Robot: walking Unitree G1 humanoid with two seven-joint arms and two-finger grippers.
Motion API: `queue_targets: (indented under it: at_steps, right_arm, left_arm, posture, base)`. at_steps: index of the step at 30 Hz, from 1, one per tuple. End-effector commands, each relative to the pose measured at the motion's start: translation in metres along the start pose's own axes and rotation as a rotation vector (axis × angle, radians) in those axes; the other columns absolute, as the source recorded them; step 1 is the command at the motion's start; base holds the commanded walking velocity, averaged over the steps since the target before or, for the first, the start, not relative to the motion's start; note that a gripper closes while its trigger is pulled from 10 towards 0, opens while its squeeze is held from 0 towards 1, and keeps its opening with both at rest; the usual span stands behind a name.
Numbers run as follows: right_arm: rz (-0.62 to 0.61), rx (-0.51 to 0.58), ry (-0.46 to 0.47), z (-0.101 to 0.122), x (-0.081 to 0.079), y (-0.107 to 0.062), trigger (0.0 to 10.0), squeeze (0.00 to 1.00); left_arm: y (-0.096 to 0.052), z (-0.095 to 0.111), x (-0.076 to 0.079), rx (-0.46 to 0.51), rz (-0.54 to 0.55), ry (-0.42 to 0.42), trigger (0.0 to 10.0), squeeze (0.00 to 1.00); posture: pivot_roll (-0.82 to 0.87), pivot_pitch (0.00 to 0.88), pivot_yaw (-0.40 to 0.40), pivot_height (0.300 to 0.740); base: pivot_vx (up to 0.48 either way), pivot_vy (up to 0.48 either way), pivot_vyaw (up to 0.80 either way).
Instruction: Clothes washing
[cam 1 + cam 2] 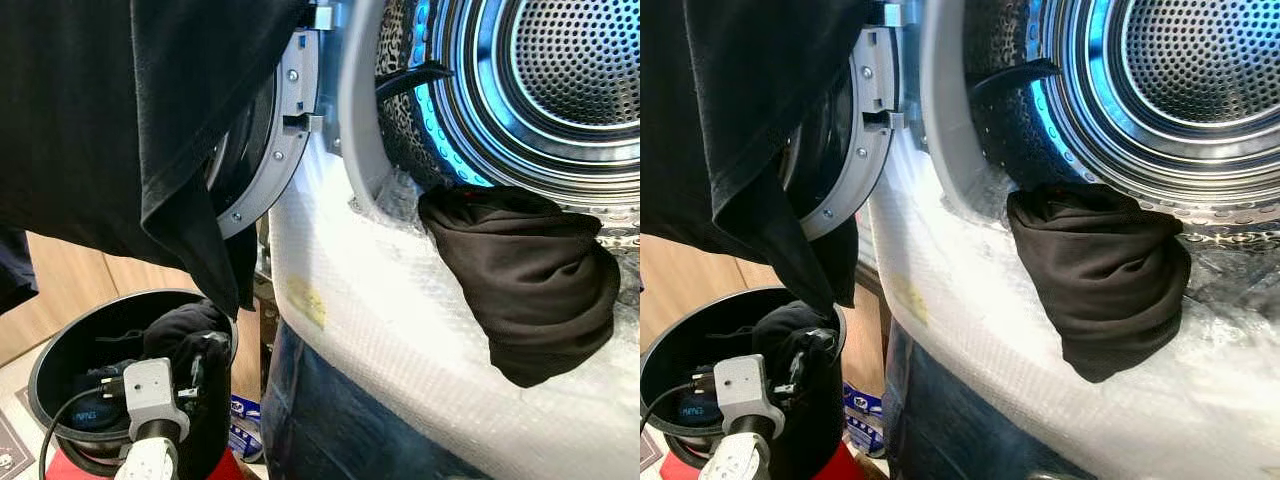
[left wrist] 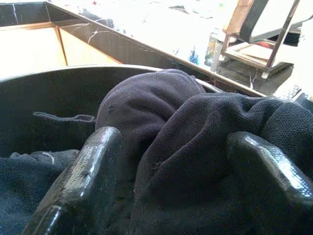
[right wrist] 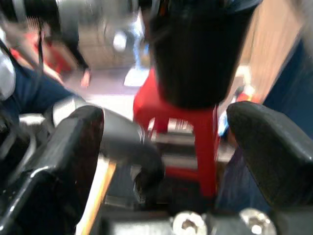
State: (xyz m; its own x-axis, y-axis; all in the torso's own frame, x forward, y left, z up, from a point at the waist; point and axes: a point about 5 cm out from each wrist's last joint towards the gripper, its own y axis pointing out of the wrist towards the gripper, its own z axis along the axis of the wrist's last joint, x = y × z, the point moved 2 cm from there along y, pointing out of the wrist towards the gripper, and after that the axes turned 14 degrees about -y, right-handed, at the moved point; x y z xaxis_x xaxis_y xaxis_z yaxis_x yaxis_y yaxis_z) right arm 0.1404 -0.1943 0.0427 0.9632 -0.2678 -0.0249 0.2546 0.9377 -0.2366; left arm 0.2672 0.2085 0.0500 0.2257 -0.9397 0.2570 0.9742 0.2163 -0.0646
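Observation:
The washing machine's steel drum [image 1: 570, 70] stands open, lit blue inside. A black garment [image 1: 530, 290] hangs over its lower rim, half in and half out. A large black T-shirt [image 1: 120, 120] hangs at the upper left in front of the open door [image 1: 270, 150]. Low on the left, a black bucket [image 1: 60, 330] holds dark clothes [image 1: 185, 325]. My left gripper [image 2: 173, 137] is open inside the bucket, with a bunched dark cloth [image 2: 195, 127] lying between its fingers. In the blurred right wrist view, my right gripper [image 3: 166, 115] hangs open with nothing in it.
Bubble wrap [image 1: 400, 330] covers the machine's front below the drum. Dark blue denim fabric [image 1: 320, 410] lies under it. The bucket stands on a red stool [image 3: 171, 107]. A wooden cabinet front [image 1: 70, 280] is behind the bucket. A black cable [image 1: 60, 410] runs to my left wrist.

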Motion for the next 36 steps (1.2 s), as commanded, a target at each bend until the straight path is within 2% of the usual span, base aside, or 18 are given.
queue_targets:
  at_steps: [1, 4, 5, 6, 7, 9, 12, 13, 14, 16, 19, 21, 22, 27, 29, 32, 33, 36]
  right_arm:
    - [-0.018, -0.075, -0.013, -0.011, 0.004, 0.001, 10.0, 0.00]
    - [-0.094, -0.142, -0.001, -0.025, 0.016, 0.005, 10.0, 0.00]
    - [-0.144, -0.189, 0.003, -0.036, 0.024, 0.011, 10.0, 0.00]
    - [-0.144, -0.189, 0.003, -0.036, 0.024, 0.011, 10.0, 0.00]
    - [-0.214, -0.303, 0.013, -0.054, 0.032, 0.017, 10.0, 0.00]
    - [-0.266, -0.380, 0.020, -0.067, 0.037, 0.025, 10.0, 0.00]
    - [-0.300, -0.396, 0.068, -0.073, 0.037, 0.035, 10.0, 0.00]
    - [-0.324, -0.455, 0.089, -0.085, 0.036, 0.042, 10.0, 0.00]
    - [-0.324, -0.455, 0.089, -0.085, 0.036, 0.042, 10.0, 0.00]
    - [-0.326, -0.519, 0.128, -0.102, 0.028, 0.052, 10.0, 0.00]
    - [-0.366, -0.674, 0.181, -0.123, 0.021, 0.053, 10.0, 0.00]
    - [-0.368, -0.739, 0.190, -0.130, 0.018, 0.053, 10.0, 0.00]
    - [-0.371, -0.828, 0.196, -0.140, 0.010, 0.055, 10.0, 0.00]
    - [-0.457, -0.913, 0.211, -0.147, 0.009, 0.055, 10.0, 0.00]
    - [-0.533, -0.970, 0.232, -0.151, 0.008, 0.059, 10.0, 0.00]
    - [-0.502, -1.000, 0.188, -0.151, 0.007, 0.063, 10.0, 0.00]
    - [-0.480, -1.010, 0.152, -0.151, 0.007, 0.066, 10.0, 0.00]
    - [-0.488, -1.020, 0.136, -0.149, 0.010, 0.071, 10.0, 0.00]
  left_arm:
    - [0.000, -0.004, 0.003, -0.011, -0.011, 0.002, 10.0, 0.00]
    - [0.000, -0.004, 0.003, -0.010, -0.011, 0.005, 10.0, 0.00]
    - [0.000, -0.004, 0.002, -0.009, -0.010, 0.005, 10.0, 0.00]
    - [0.000, -0.004, 0.002, -0.009, -0.010, 0.005, 10.0, 0.00]
    - [0.000, -0.004, 0.001, -0.009, -0.006, 0.006, 10.0, 0.00]
    - [0.000, -0.005, 0.000, -0.011, -0.003, 0.007, 10.0, 0.00]
    - [0.000, -0.005, 0.000, -0.011, -0.003, 0.008, 10.0, 0.00]
    - [0.000, -0.005, 0.001, -0.011, -0.003, 0.008, 10.0, 0.00]
    - [0.000, -0.005, 0.001, -0.011, -0.003, 0.008, 10.0, 0.00]
    - [0.000, -0.005, 0.001, -0.009, -0.004, 0.008, 10.0, 0.00]
    - [0.001, -0.005, 0.001, -0.007, -0.006, 0.011, 10.0, 0.00]
    - [0.001, -0.004, 0.001, -0.007, -0.005, 0.011, 10.0, 0.00]
    - [0.000, -0.004, 0.001, -0.005, -0.003, 0.010, 10.0, 0.00]
    - [-0.002, 0.003, 0.002, 0.039, 0.001, 0.019, 10.0, 0.00]
    - [-0.008, 0.019, 0.001, 0.111, 0.009, 0.035, 10.0, 0.00]
    - [-0.012, 0.028, 0.000, 0.147, 0.014, 0.034, 10.0, 0.00]
    - [-0.017, 0.038, 0.000, 0.184, 0.011, 0.045, 10.0, 0.00]
    - [-0.026, 0.054, 0.002, 0.238, 0.014, 0.055, 10.0, 0.00]
  posture:
    - [0.06, 0.000, -0.050, 0.740]
    - [0.06, 0.000, -0.052, 0.740]
    - [0.06, 0.000, -0.052, 0.740]
    - [0.06, 0.000, -0.052, 0.740]
    - [0.07, 0.000, -0.056, 0.740]
    - [0.07, 0.000, -0.057, 0.740]
    - [0.07, 0.000, -0.056, 0.740]
    - [0.08, 0.000, -0.054, 0.740]
    - [0.08, 0.000, -0.054, 0.740]
    - [0.08, 0.000, -0.049, 0.740]
    - [0.09, 0.000, -0.047, 0.740]
    - [0.09, 0.000, -0.047, 0.740]
    - [0.09, 0.000, -0.047, 0.740]
    - [0.10, 0.000, -0.039, 0.740]
    - [0.13, 0.000, -0.033, 0.740]
    - [0.14, 0.000, -0.022, 0.740]
    - [0.17, 0.000, -0.018, 0.740]
    - [0.19, 0.000, -0.014, 0.740]
  base:
    - [0.000, 0.000, 0.00]
    - [0.000, 0.000, 0.00]
    - [0.000, 0.000, 0.00]
    - [0.000, 0.000, 0.00]
    - [0.000, 0.000, 0.00]
    - [0.000, 0.000, 0.00]
    - [0.000, 0.000, 0.00]
    - [0.000, 0.000, 0.00]
    - [0.000, 0.000, 0.00]
    - [0.000, 0.000, 0.00]
    - [0.000, 0.000, 0.00]
    - [0.000, 0.000, 0.00]
    - [0.000, 0.000, 0.00]
    - [0.000, 0.000, 0.00]
    - [0.000, 0.000, 0.00]
    - [0.000, 0.000, 0.00]
    - [0.000, 0.000, 0.00]
    - [0.000, 0.000, 0.00]
